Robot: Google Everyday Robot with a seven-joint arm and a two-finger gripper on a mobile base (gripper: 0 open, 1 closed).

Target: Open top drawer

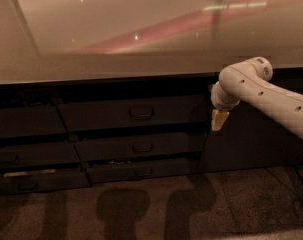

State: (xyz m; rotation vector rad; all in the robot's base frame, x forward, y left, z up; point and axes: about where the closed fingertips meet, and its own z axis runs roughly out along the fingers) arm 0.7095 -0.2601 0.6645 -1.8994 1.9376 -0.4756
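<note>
One gripper (219, 120) hangs tip-down from the white arm (271, 96) at the height of the top drawer (101, 115); it is spread wide open. The drawer's right end lies just beside it, toward the picture's left. Its loop handle (141, 113) is well apart from the gripper, under the pale countertop (141, 34).

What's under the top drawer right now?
A middle drawer and a lower drawer, both narrower, with loop handles. The inside of the top drawer is hidden behind its front. The pincer hangs to its right.
</note>
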